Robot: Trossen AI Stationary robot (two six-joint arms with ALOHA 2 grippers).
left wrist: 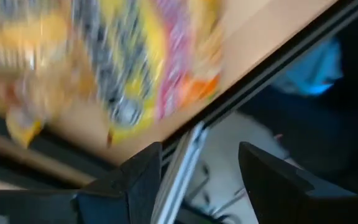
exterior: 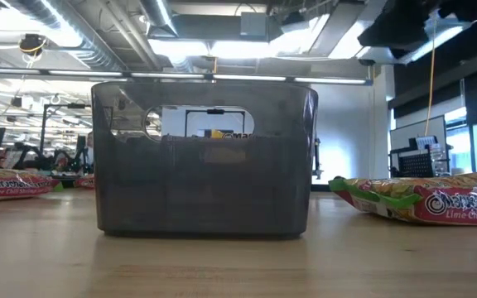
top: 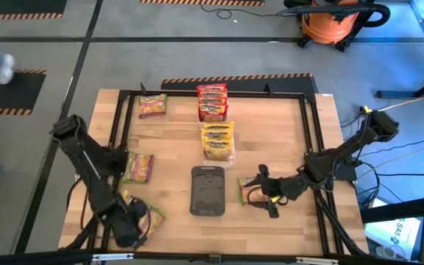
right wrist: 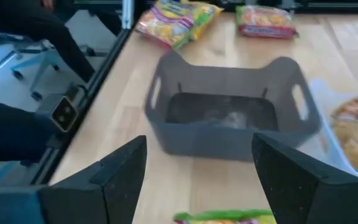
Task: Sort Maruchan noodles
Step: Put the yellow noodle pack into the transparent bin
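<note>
Maruchan packets lie flat on the wooden table. A green-and-pink one is at the far left, a red stack at far centre, and a yellow stack in a clear tray. Three more packets lie on the left. My left gripper is open at the near-left edge beside the nearest packets. My right gripper is open over another green-and-pink packet, facing the dark bin.
The dark bin stands at near centre and looks empty in the right wrist view. A black metal frame runs around the table top, and its rail passes under my left fingers. Bare wood lies on the table's right half.
</note>
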